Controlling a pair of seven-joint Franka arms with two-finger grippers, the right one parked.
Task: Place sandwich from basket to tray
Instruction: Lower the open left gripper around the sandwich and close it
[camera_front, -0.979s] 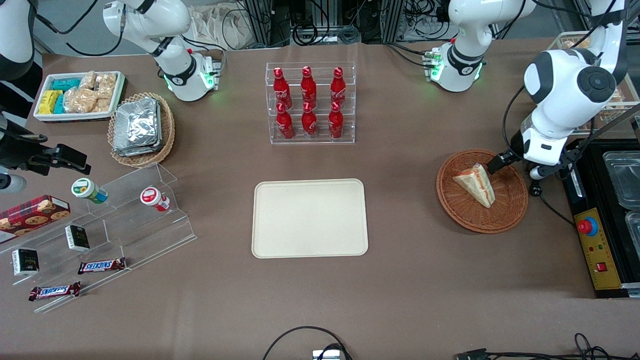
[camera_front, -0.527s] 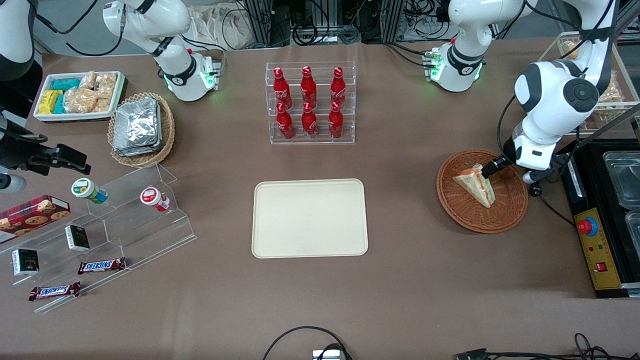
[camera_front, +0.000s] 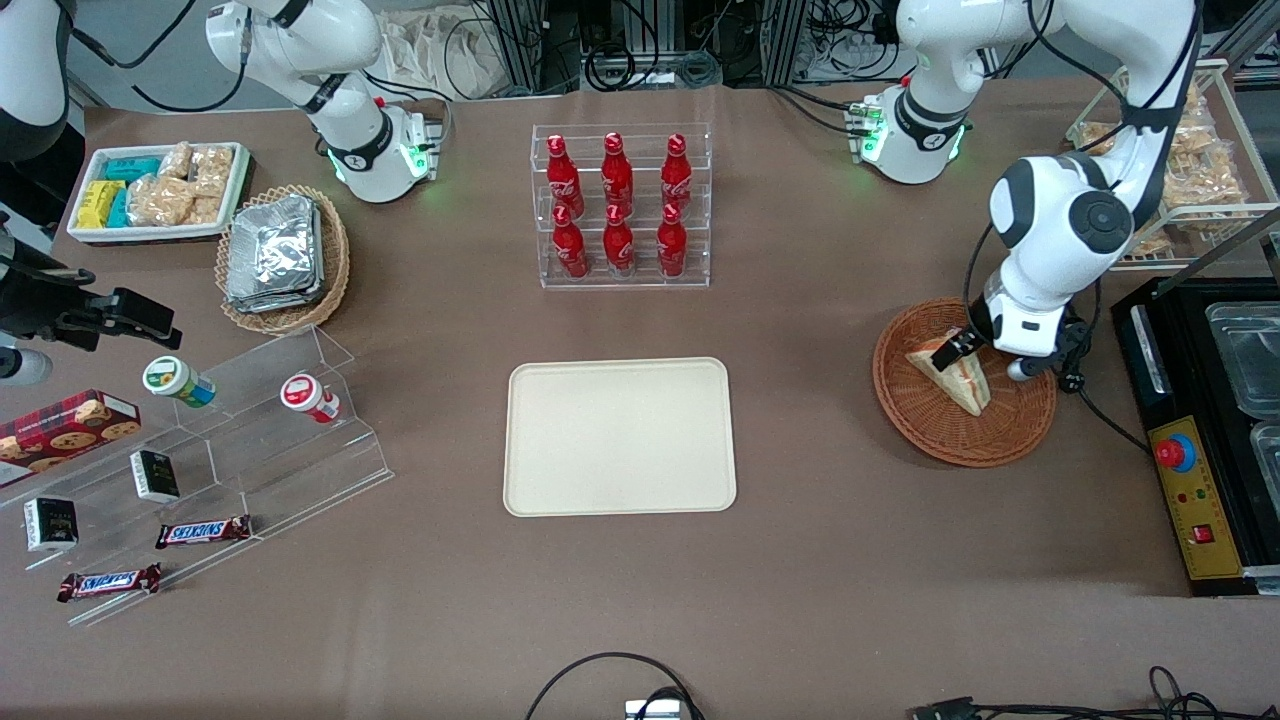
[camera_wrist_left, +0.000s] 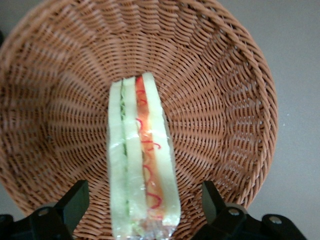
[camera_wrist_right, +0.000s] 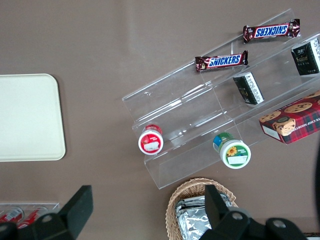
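Wicker basket (camera_wrist_left: 220, 100) cradles the wrapped sandwich (camera_wrist_left: 142, 165) on edge, the left gripper (camera_wrist_left: 145, 200) poised wide open astride it; reaching step, so lower, close, then carry to the tray (camera_front: 619, 437).

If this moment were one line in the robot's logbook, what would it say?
phase: reaching | tool: open, straddling sandwich | sandwich: in basket | tray: bare

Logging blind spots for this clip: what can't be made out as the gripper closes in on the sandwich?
- Front view: part of the sandwich, hidden by a gripper fingertip.
- Wrist view: the sandwich near end, cut by the edge; finger contact unclear.
- Basket part under the arm, hidden.
- Tray: nothing hidden.
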